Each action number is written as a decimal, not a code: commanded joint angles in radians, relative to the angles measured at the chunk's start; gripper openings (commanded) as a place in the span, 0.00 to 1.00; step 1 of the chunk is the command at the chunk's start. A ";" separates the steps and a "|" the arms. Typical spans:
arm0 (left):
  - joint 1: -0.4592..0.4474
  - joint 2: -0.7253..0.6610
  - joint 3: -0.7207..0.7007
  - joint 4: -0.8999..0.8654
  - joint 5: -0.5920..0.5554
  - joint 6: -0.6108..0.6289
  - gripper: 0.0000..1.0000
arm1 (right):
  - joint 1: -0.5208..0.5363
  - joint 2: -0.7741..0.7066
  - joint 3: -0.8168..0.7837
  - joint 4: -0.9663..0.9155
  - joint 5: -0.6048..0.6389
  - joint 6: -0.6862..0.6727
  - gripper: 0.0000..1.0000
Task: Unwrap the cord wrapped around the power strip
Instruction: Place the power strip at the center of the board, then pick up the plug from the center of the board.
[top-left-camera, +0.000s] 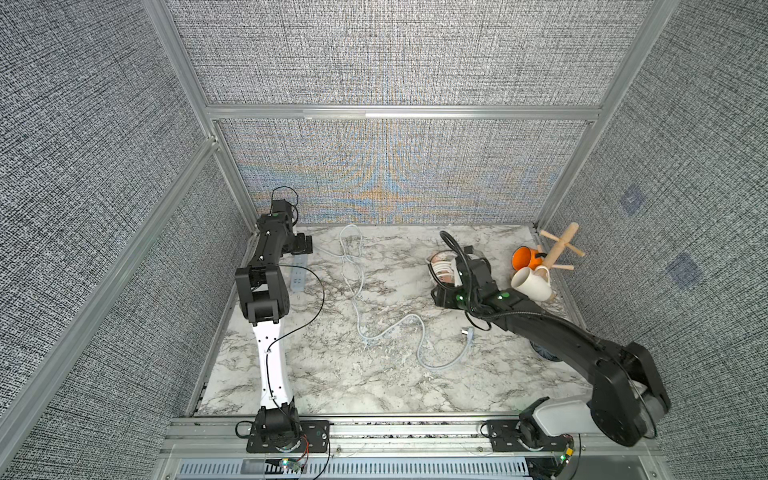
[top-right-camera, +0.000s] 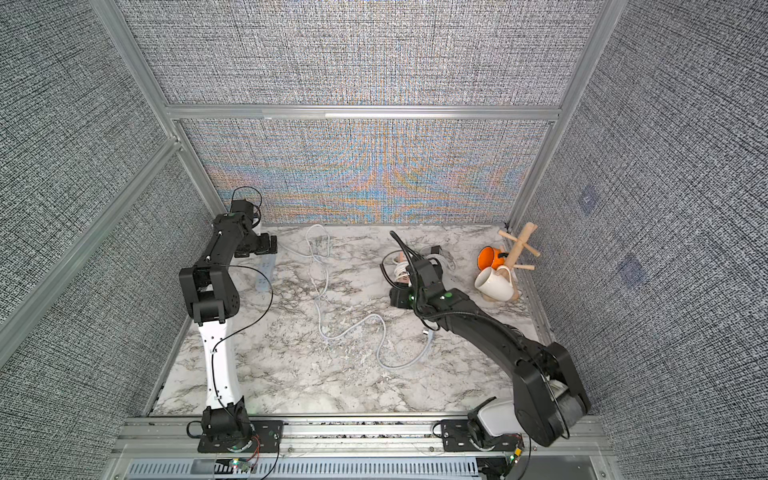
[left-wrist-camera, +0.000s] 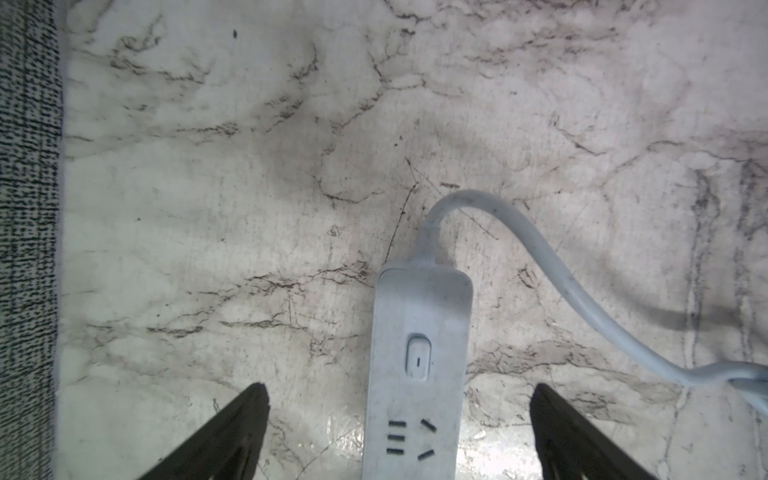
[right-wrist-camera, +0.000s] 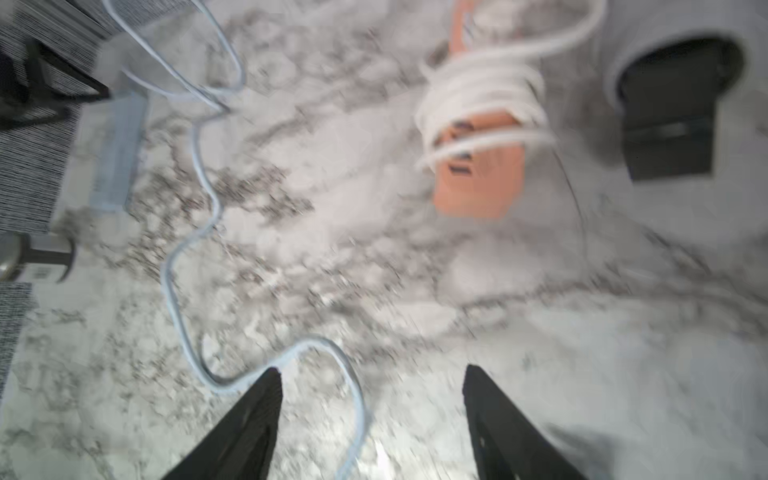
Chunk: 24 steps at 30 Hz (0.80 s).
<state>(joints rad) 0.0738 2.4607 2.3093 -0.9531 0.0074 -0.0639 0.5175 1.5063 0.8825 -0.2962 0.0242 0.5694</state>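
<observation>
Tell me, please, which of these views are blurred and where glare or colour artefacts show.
Right wrist view: motion-blurred throughout, the orange power strip and the white cord wound on it smeared. Left wrist view: sharp, the white power strip crisp, with glare on the marble table beside it. Both top views: in focus, but rainbow moiré bands on the back wall.

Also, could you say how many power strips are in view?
2. A pale strip lies beneath the open left gripper, cord unwound; an orange strip, wrapped in white cord, lies ahead of the right gripper. Its arm may hide more.
</observation>
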 joint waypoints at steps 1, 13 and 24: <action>-0.001 -0.038 0.018 -0.026 0.009 0.001 0.99 | -0.014 -0.047 -0.104 -0.066 0.063 0.091 0.65; -0.003 -0.247 -0.082 0.011 0.064 0.030 0.99 | -0.016 -0.110 -0.338 -0.007 0.057 0.216 0.51; -0.011 -0.372 -0.333 0.122 0.172 -0.050 0.99 | 0.013 -0.015 -0.306 0.088 0.029 0.207 0.17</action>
<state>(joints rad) 0.0654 2.1258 2.0277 -0.8890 0.1417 -0.0696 0.5209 1.4849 0.5503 -0.2321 0.0620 0.7704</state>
